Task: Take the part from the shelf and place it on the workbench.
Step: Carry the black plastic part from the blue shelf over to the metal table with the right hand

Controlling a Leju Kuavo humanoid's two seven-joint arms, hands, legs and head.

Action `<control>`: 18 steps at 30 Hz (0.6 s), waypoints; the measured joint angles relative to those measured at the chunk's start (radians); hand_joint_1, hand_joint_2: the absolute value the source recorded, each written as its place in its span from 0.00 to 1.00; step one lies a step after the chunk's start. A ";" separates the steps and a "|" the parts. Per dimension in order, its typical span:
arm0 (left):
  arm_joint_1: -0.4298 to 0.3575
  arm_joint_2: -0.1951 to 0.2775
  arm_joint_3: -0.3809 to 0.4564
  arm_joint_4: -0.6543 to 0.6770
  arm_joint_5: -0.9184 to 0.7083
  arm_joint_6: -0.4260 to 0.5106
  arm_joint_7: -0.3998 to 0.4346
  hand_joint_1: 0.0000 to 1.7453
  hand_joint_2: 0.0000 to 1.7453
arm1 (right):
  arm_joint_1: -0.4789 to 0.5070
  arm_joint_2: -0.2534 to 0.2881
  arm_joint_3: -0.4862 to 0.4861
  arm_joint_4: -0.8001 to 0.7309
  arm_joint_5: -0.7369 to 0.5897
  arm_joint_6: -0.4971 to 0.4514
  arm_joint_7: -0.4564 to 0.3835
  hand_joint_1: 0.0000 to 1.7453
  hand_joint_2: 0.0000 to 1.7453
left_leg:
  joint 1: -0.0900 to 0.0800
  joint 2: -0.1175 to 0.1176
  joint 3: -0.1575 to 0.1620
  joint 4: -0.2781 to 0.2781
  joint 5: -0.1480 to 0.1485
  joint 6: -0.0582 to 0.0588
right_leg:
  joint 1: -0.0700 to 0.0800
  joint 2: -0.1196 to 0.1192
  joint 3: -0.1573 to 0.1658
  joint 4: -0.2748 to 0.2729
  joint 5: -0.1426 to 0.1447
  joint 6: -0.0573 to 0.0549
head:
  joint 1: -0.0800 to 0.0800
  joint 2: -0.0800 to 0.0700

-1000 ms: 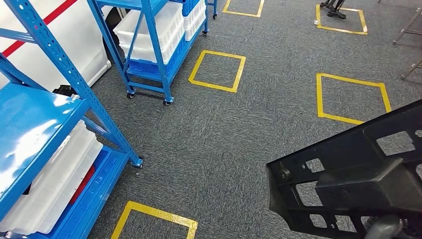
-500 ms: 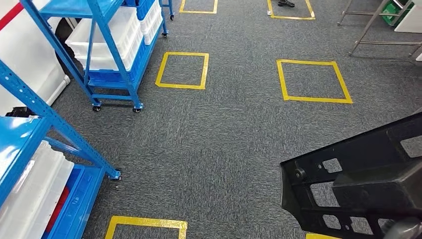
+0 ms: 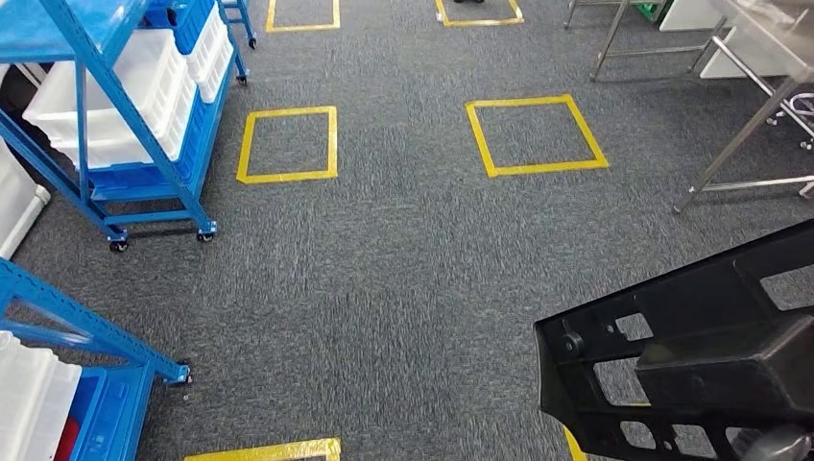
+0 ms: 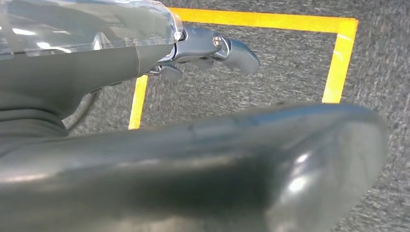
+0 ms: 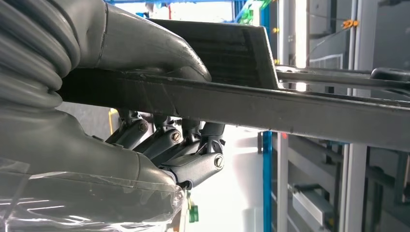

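Room: grey carpet floor marked with yellow tape squares; blue wheeled shelf holding white bins stands at the far left, and a second blue rack at the near left edge.
Table: steel legs and frame of the table at the far right corner of the head view, ahead and to the right of the robot, well apart from the carried part.
Part: large black part, a flat frame with rectangular cut-outs, carried low on the robot's right side; its long axis runs from near the body outward to the right, rising slightly.
Right hand: right hand clamped on the part, thumb pressed on top of its flat edge, fingers curled underneath.
Left hand: left hand hangs over the floor above a tape square, holding nothing; fingers look loosely apart.
Key relation: the table lies forward-right of the part, so the right arm is the nearer one for setting it down.
Progress: judged mid-carry, part off the shelf, not yet on the table.
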 joint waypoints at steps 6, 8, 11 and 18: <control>0.001 -0.003 0.000 -0.001 -0.026 -0.001 -0.009 0.00 0.00 | 0.017 0.000 -0.002 0.024 0.053 0.030 -0.002 1.00 1.00 | -0.005 0.089 0.003 -0.023 0.021 0.038 | 0.002 -0.113 -0.086 0.164 -0.095 0.024 | 0.006 0.000; 0.005 -0.007 0.000 -0.002 -0.032 -0.006 -0.012 0.00 0.00 | 0.024 0.000 0.002 0.062 0.126 0.036 -0.002 1.00 1.00 | -0.010 0.122 0.000 -0.022 0.021 0.039 | 0.000 -0.132 -0.128 0.258 -0.129 0.026 | 0.006 0.000; 0.001 -0.014 0.000 -0.003 -0.043 -0.019 -0.016 0.00 0.00 | 0.025 0.000 0.020 0.135 0.245 0.033 0.000 1.00 1.00 | -0.014 0.164 0.001 -0.022 0.018 0.037 | 0.003 -0.158 -0.057 0.147 -0.064 0.019 | 0.006 0.000; -0.016 -0.026 -0.003 -0.011 -0.065 -0.036 -0.033 0.00 0.00 | -0.002 -0.002 0.110 0.240 0.381 -0.046 0.001 1.00 1.00 | -0.018 0.201 0.012 -0.014 0.001 0.008 | 0.015 -0.176 0.033 -0.031 -0.011 -0.018 | 0.004 0.000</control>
